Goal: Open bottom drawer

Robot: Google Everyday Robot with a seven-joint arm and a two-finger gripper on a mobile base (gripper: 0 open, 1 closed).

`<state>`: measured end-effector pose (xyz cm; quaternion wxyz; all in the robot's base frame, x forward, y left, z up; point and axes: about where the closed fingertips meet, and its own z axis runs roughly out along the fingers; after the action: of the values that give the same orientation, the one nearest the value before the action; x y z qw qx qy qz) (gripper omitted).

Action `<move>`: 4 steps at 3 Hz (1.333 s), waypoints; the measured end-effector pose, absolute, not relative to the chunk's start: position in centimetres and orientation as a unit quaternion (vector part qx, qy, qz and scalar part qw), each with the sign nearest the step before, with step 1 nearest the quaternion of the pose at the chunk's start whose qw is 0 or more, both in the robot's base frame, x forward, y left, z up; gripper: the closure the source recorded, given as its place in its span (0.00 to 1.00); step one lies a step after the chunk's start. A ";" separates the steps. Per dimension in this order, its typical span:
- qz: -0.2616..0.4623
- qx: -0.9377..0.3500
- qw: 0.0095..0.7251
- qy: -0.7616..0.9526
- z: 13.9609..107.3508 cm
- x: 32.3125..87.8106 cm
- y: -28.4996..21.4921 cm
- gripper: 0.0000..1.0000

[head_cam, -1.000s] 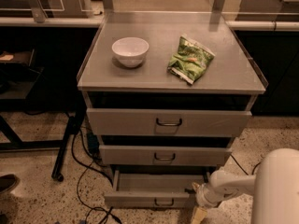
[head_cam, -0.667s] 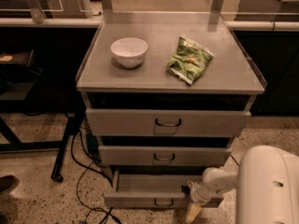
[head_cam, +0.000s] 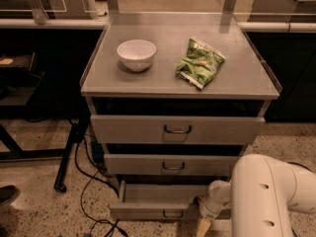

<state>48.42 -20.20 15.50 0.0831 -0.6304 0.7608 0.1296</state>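
Observation:
The bottom drawer (head_cam: 158, 209) is the lowest grey drawer of the cabinet, pulled partly out, with its plain grey inside showing and a small dark loop handle (head_cam: 173, 215) at the front centre. My gripper (head_cam: 203, 226) is at the right end of that drawer's front, low near the floor, below my white arm (head_cam: 269, 196). Only one tan fingertip shows, and it points down. The middle drawer (head_cam: 170, 164) and the top drawer (head_cam: 175, 129) sit above.
A white bowl (head_cam: 136, 54) and a green snack bag (head_cam: 199, 63) lie on the cabinet top (head_cam: 237, 80). Black cables (head_cam: 91, 191) trail on the speckled floor at the left. A black stand leg (head_cam: 66, 157) is left of the cabinet. A shoe (head_cam: 7, 195) is at the far left.
My arm has shifted left and closer to the camera, filling more of the lower right. The gripper stays at the bottom drawer's right end. The drawer stays partly open.

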 end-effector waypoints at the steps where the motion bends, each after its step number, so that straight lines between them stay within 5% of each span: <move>1: 0.119 -0.613 0.065 0.778 17.4 46.8 -22.9 0.00; 2: 0.121 -0.604 0.025 0.787 22.0 42.0 -25.0 0.00; 4: 0.112 -0.614 0.028 0.781 20.2 45.1 -23.4 0.00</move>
<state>45.08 -23.44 20.18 0.0276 -0.6139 0.7810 0.1116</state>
